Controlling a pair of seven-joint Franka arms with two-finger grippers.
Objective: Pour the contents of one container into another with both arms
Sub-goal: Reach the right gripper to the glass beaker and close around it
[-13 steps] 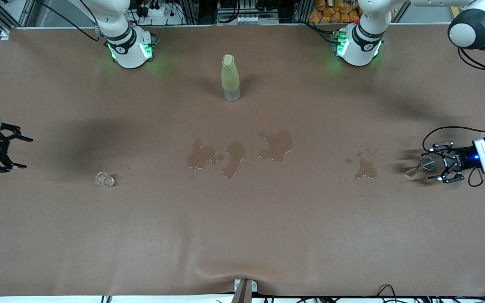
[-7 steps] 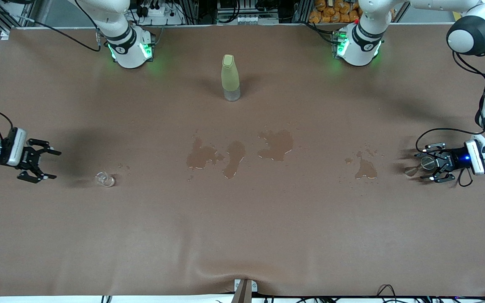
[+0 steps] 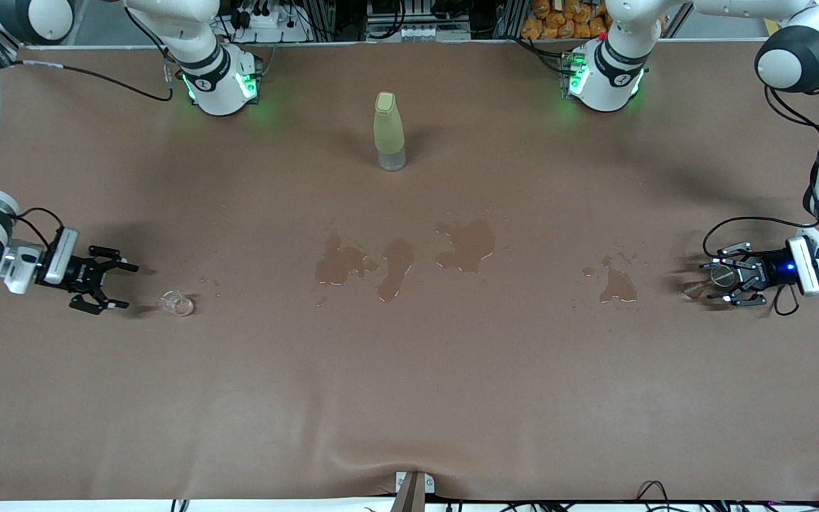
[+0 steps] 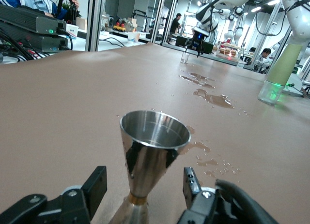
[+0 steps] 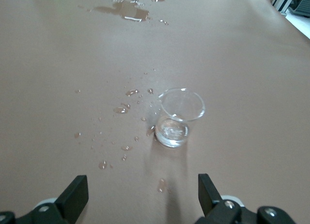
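Note:
A steel jigger stands on the brown table toward the left arm's end. My left gripper is low around it, open, one finger on each side of its narrow waist with gaps showing. A small clear glass beaker stands toward the right arm's end, with a little water in its bottom. My right gripper is open and low beside the beaker, a short way off it, with nothing between its fingers.
A pale green bottle stands upright at mid-table near the bases. Water puddles lie across the middle, another puddle lies near the jigger, and droplets surround the beaker.
My right gripper has come in from the table's end and is still coming down toward the beaker. My left gripper has barely moved; its fingers still flank the jigger.

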